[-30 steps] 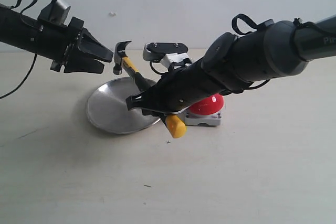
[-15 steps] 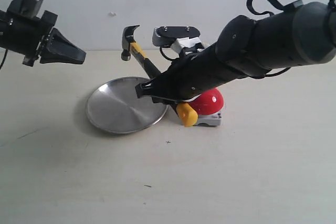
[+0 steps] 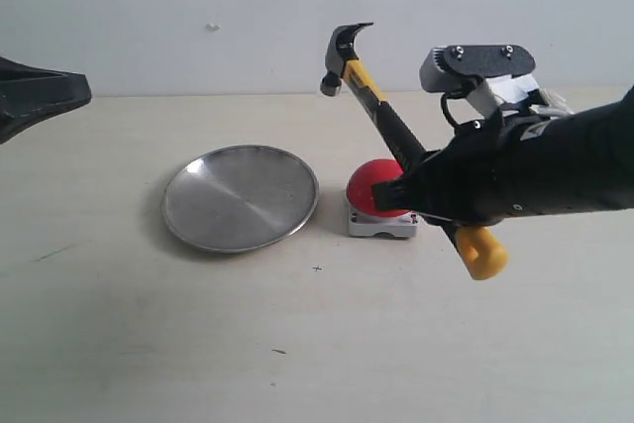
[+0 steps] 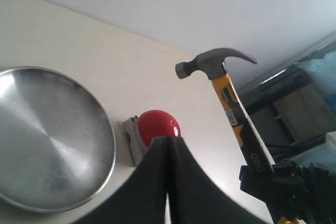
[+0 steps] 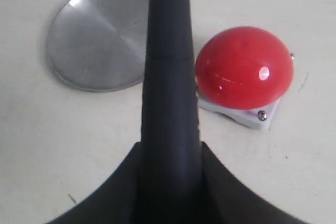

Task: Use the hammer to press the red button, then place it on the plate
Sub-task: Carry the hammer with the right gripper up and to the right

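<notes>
While the right gripper (image 5: 170, 156) is clamped on the black handle of the claw hammer (image 3: 384, 124), the tool hangs tilted in the air. Its dark head is high above the red button (image 3: 374, 183), and its yellow end is lower, to the right. The button stands on the table (image 3: 297, 344) just beside the silver plate (image 3: 238, 200), not touching it. The left gripper (image 4: 167, 148), with fingers pressed together and holding nothing, is at the far left.

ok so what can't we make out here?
- left gripper: exterior view, cut by the frame edge.
- right gripper grip faces: right wrist view, hidden by the hammer handle.
- hammer head: outside the right wrist view.
- red button: left wrist view, partly behind the left gripper.
</notes>
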Tool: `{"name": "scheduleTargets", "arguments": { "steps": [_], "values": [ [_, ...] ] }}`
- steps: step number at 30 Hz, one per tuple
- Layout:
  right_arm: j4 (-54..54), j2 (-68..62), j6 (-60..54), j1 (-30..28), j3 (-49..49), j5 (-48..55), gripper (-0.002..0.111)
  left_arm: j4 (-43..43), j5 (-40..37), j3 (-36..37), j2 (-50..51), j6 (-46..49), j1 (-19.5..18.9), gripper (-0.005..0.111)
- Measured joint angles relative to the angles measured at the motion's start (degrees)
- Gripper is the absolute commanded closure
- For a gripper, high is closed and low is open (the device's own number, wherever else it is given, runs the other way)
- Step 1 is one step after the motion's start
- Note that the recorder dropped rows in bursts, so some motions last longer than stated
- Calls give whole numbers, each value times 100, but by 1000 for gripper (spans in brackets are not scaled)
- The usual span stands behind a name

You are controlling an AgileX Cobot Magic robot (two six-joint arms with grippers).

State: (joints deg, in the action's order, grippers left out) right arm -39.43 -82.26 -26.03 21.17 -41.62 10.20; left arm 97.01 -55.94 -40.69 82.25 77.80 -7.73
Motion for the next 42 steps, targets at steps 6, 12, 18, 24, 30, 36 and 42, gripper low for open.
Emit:
{"name": "scheduleTargets", "arguments": {
  "steps": [6, 12, 18, 24, 30, 36, 42],
  "values": [
    [66, 166, -72, 0, 655, -423, 108, 194, 1083, 1382, -2385, 269, 0, 107],
    [66, 216, -252, 0, 684, -516, 108, 206, 2397, 2242, -4221, 269, 0, 107],
    [66, 216, -355, 0, 684, -529, 108, 214, 3608, 2871, -5417, 48, 0, 107],
    [66, 216, -401, 0, 684, -517, 108, 242, 3968, 3242, -5951, -236, 0, 107],
    [66, 240, -490, 0, 684, -468, 108, 242, 4880, 3458, -6055, -560, 0, 107],
    [79, 624, -567, 0, 684, -389, 108, 252, 5194, 3523, -6217, -606, 0, 107],
    [79, 940, -577, 0, 684, -389, 108, 255, 4806, 3559, -6300, -606, 0, 107]
  ]
}}
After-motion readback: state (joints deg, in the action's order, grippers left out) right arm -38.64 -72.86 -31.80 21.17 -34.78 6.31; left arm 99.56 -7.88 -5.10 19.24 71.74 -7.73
